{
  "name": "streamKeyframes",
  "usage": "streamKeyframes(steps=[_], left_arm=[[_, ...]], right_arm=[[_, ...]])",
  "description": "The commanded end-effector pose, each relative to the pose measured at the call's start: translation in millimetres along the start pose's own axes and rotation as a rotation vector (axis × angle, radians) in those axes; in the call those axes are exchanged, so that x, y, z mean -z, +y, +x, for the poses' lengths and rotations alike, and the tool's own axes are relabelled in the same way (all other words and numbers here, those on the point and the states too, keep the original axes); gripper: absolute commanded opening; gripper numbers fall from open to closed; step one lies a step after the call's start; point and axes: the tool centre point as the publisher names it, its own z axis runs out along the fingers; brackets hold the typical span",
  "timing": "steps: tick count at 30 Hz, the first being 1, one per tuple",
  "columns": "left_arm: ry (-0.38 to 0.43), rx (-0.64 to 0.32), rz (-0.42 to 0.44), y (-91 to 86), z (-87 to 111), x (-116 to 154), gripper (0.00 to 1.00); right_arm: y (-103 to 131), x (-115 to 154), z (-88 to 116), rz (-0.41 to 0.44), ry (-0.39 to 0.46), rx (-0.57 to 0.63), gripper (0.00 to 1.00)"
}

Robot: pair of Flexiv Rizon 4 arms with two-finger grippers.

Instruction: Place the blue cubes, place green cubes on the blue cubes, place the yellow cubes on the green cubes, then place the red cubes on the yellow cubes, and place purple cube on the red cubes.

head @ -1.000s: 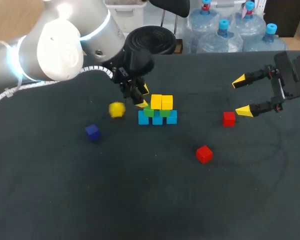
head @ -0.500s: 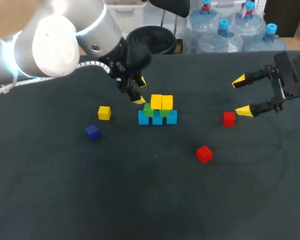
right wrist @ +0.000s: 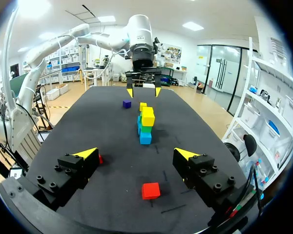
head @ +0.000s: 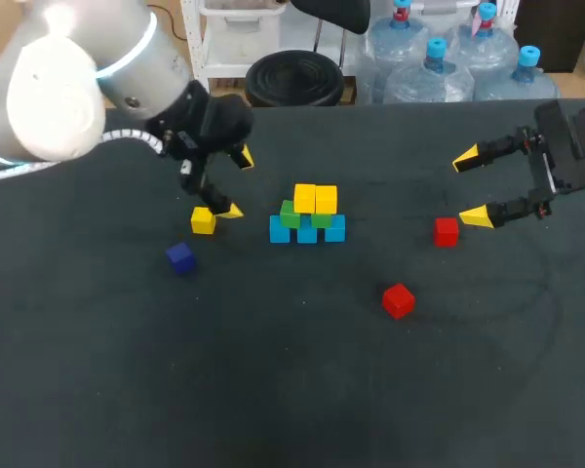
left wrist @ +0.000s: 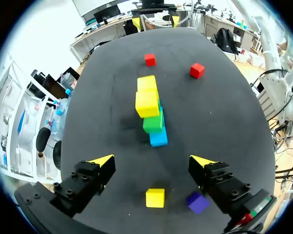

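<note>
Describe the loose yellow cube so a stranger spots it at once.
On the table, find the central stack of cubes. To its left, by the open left gripper, a yellow cube lies alone. Unlike the stack's yellow cubes, it rests on no cube.

On the dark counter (head: 292, 390), a pile of cubes (head: 307, 214), yellow on green on blue, stands at centre. From it, a loose yellow cube (head: 203, 221) lies at 9 o'clock, a purple cube (head: 180, 257) at 8, a red cube (head: 447, 231) at 3, a second red cube (head: 398, 299) at 5.
</note>
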Motion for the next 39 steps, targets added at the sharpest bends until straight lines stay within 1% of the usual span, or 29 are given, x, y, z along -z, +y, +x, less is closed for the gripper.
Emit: streamKeyframes(steps=[1,6,14,16,26,30,34,36,39], left_arm=[[0.002,0.007,-0.003,1.9,11.5,-2.1,1.0],[0.006,0.008,-0.002,6.4,23.5,-2.1,1.0],[0.026,-0.001,0.014,5.9,45.2,-4.0,1.0],[0.048,-0.009,0.024,5.5,51.1,-6.9,1.0],[0.073,0.004,0.038,7.3,74.6,-17.5,1.0],[0.076,0.012,0.038,8.3,81.0,-18.8,0.96],[0.08,0.021,0.039,8.8,87.0,-20.8,0.92],[0.08,0.027,0.039,8.3,89.7,-21.0,0.88],[0.082,0.031,0.04,5.6,91.9,-21.3,0.87]], right_arm=[[0.1,-0.5,0.2,0.001,-0.001,0.001,1.0],[0.1,-0.5,0.2,0.001,-0.001,0.001,1.0],[0.1,-0.5,0.2,0.001,-0.001,0.001,1.0],[0.1,-0.5,0.2,0.001,-0.001,0.001,1.0],[0.1,-0.5,0.2,0.001,-0.001,0.001,1.0],[0.1,-0.5,0.2,0.001,-0.001,0.001,1.0],[0.1,-0.5,0.2,0.001,-0.001,0.001,1.0],[0.1,-0.5,0.2,0.001,-0.001,0.001,1.0],[0.1,-0.5,0.2,0.001,-0.001,0.001,1.0]])
